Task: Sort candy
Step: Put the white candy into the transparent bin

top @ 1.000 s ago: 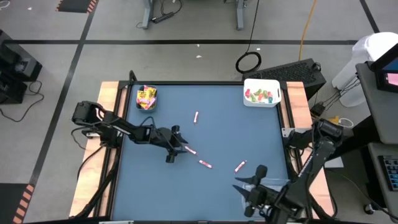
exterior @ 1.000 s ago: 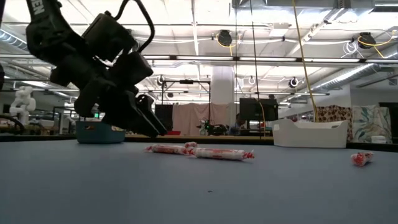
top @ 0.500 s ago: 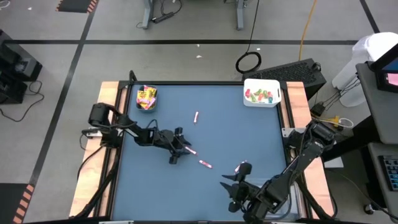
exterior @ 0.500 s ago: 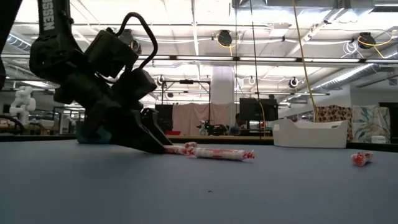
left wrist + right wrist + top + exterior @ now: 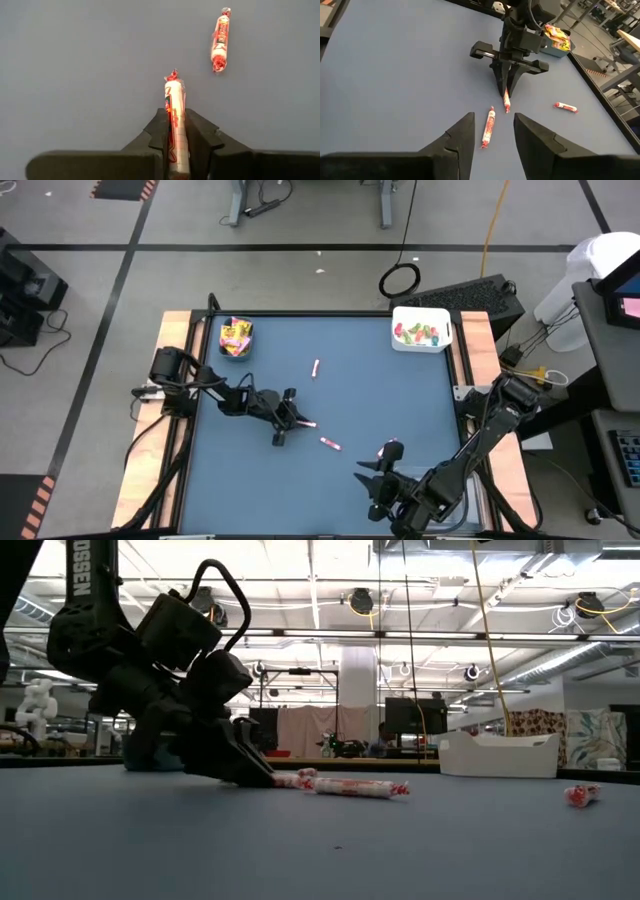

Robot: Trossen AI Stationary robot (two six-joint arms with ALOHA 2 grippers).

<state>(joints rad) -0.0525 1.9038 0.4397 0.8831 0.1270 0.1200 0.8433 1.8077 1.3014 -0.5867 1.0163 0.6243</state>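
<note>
Pink-white candy stick (image 5: 175,117) sits clamped lengthwise between the left gripper (image 5: 290,420) fingers (image 5: 159,131), low on the blue worktop (image 5: 390,395) near its middle. Only the stick's rear end is pinched, so it could pivot or slip out on lifting. A 2nd stick (image 5: 330,444) lies just beside it, close enough to be knocked by a careless sweep. A 3rd (image 5: 316,367) lies well apart. The right gripper (image 5: 385,465) waits near the front edge, fingers apart and empty. Open surface stretches toward the teal bin (image 5: 236,338) and white bin (image 5: 421,330) at the far corners.
</note>
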